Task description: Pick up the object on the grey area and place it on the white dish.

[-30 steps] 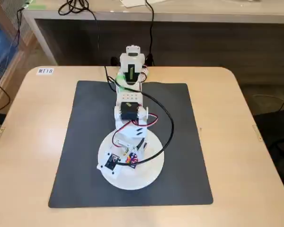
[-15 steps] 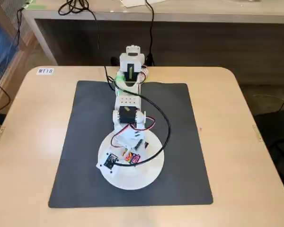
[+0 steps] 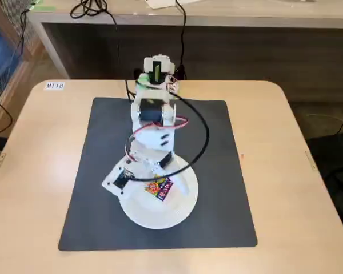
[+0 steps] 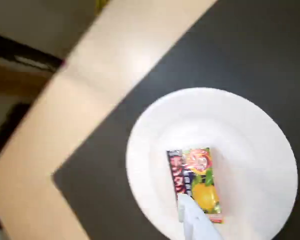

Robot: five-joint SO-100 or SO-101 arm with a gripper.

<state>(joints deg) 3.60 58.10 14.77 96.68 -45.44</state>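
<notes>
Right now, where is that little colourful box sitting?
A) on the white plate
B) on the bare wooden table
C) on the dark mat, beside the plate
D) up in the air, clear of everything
A: in both views the small yellow box lies flat on the white plate, which itself sits on the dark grey mat; a white gripper finger overlaps the box's lower end.
</notes>
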